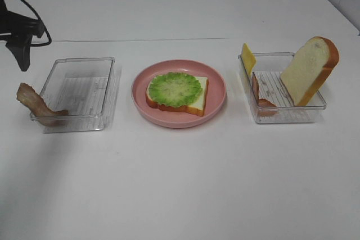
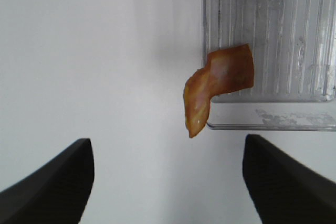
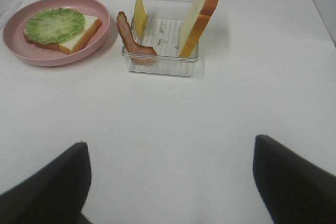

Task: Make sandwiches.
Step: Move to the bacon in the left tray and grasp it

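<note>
**Sandwich barely begun: base and lettuce down, three layers to go**

We count two layers in place. On the pink plate (image 1: 216,80) in the middle of the surface (image 1: 180,184) lies one bread slice (image 1: 197,100), flat, with the lettuce leaf (image 1: 175,88) spread over it. Nothing else is stacked there.

The rest waits in the clear trays on either side. One bacon strip (image 1: 34,102) hangs over the near outer corner of the left tray (image 1: 84,82), half in and half out. In the right tray (image 1: 281,117), the cheese slice (image 1: 248,57) leans at its far corner on the plate side, a second bacon strip (image 1: 260,96) droops over the wall nearest the plate, and the top bread slice (image 1: 306,71) stands on edge against the opposite side.

The left claw (image 2: 167,142) is spread wide and holds nothing; it hovers near the hanging bacon. The right claw (image 3: 170,142) is likewise spread and bare, well back from its tray.

We judge bacon, cheese and the closing slice as left to add.
</note>
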Controlling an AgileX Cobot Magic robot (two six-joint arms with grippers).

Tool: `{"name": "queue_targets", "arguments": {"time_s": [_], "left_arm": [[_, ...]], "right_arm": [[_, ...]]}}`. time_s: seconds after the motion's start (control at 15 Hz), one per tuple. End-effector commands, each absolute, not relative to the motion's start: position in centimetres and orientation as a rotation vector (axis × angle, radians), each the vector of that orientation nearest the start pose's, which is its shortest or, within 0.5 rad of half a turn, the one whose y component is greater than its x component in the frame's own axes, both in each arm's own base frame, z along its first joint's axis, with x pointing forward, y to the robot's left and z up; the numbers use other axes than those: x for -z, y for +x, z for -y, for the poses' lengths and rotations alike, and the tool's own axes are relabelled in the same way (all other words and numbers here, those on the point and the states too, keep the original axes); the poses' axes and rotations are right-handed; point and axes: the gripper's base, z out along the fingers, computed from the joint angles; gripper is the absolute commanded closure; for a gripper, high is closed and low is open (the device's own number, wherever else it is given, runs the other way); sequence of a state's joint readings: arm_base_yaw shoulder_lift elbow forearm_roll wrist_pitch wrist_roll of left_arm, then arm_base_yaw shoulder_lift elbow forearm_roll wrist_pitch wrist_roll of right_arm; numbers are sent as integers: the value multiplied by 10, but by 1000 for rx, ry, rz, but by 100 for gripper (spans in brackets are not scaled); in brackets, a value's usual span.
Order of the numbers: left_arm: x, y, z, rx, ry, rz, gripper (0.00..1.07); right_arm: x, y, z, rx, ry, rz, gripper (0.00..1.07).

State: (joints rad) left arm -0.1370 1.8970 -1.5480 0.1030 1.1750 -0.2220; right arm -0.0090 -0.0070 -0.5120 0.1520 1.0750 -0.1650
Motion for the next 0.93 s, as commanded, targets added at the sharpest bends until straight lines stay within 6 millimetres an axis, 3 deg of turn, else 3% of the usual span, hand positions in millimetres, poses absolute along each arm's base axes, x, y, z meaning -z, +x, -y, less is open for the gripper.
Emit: {"name": "queue_targets", "arguments": {"time_s": [0.07, 0.4, 0.6, 0.93], "left_arm": [[-229, 388, 47, -32, -96, -2962, 32], [-179, 402, 56, 70, -153, -3049, 32], [-171, 403, 57, 63, -153, -3070, 36], [-172, 403, 56, 61, -132, -3069, 67]], "right_arm": [[-279, -10, -12, -65, -176, -2009, 28], [-279, -10, -12, -66, -177, -2009, 28], [-279, -10, -12, -66, -177, -2009, 28], [-279, -10, -12, -66, -177, -2009, 28]]}}
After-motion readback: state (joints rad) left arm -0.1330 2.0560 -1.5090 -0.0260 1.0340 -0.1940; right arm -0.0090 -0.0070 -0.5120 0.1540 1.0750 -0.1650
